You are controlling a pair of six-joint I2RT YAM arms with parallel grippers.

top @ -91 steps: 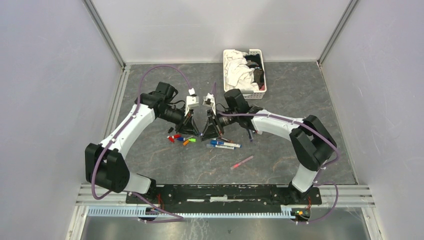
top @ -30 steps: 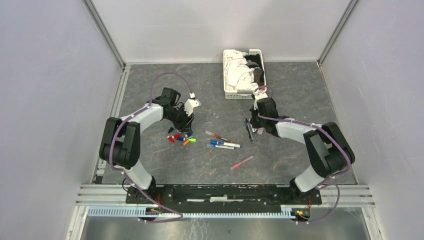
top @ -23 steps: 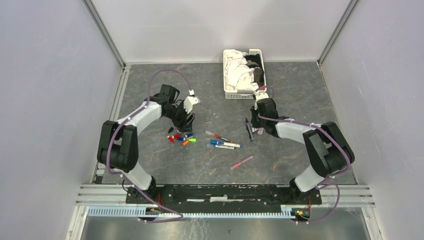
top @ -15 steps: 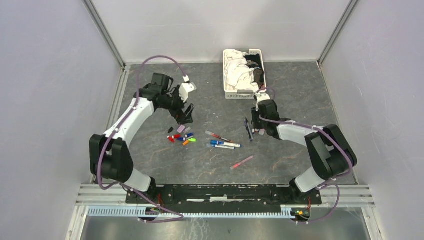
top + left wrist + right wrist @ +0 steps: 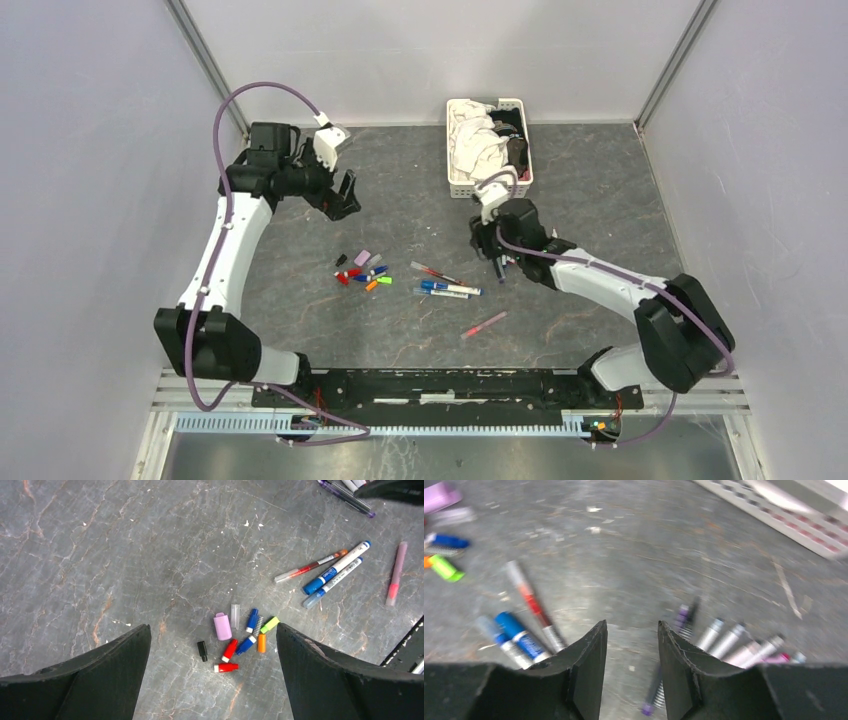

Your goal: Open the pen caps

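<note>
Several pen caps [image 5: 240, 636] lie loose in a small heap on the grey table: lilac [image 5: 222, 627], black [image 5: 202, 650], red, blue, green and orange. In the top view the heap of pen caps [image 5: 362, 270] sits left of centre. My left gripper [image 5: 213, 626] hangs open high above it, empty, and stands back-left of the heap as the left gripper [image 5: 340, 196]. My right gripper [image 5: 632, 623] is open and low over the table with nothing between its fingers. A bunch of pens [image 5: 734, 640] lies just to its right, and a purple pen [image 5: 655, 696] lies under it.
A red pen [image 5: 436, 272] and two blue-ended pens [image 5: 447, 289] lie mid-table, with a pink pen [image 5: 484, 324] nearer the arm bases. A white slatted basket [image 5: 456, 150] of cloths stands at the back, just behind my right gripper [image 5: 487, 243]. Grey walls close in on both sides.
My left gripper opened, left the lilac cap on the heap, then rose and swung back-left. My right gripper opened beside the bunch of pens and shifted left.
</note>
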